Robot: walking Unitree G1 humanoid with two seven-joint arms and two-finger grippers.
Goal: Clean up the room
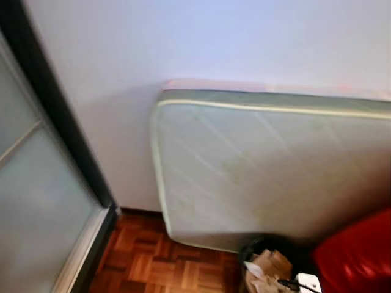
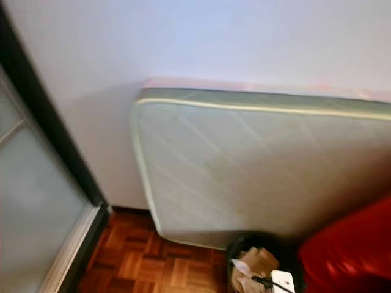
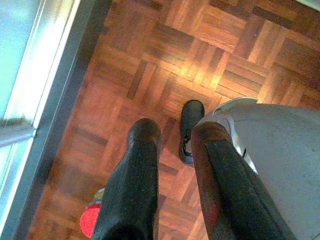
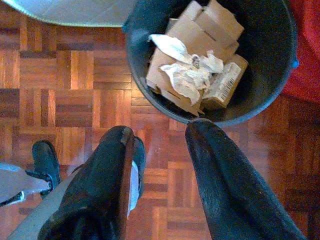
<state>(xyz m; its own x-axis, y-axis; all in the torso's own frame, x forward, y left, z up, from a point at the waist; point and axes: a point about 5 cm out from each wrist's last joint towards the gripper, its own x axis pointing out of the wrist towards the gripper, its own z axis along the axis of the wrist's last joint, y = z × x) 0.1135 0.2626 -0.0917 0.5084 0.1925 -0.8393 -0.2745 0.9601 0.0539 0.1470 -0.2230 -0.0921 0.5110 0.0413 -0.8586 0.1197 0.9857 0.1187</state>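
Overhead, the right gripper (image 4: 157,137) hung with fingers parted and nothing between them, well above the parquet floor (image 4: 60,95) beside the dark bin (image 4: 270,70). Bin held crumpled cardboard (image 4: 200,35) and white paper scraps (image 4: 187,72). Bin stood against the lower edge of a mattress (image 1: 269,165) propped on its side against the wall (image 1: 183,43), with a red object (image 1: 360,256) just beside the bin. Left gripper (image 3: 172,140) also hung apart and empty over the floor, near a frosted sliding door (image 1: 30,201), well apart from the bin.
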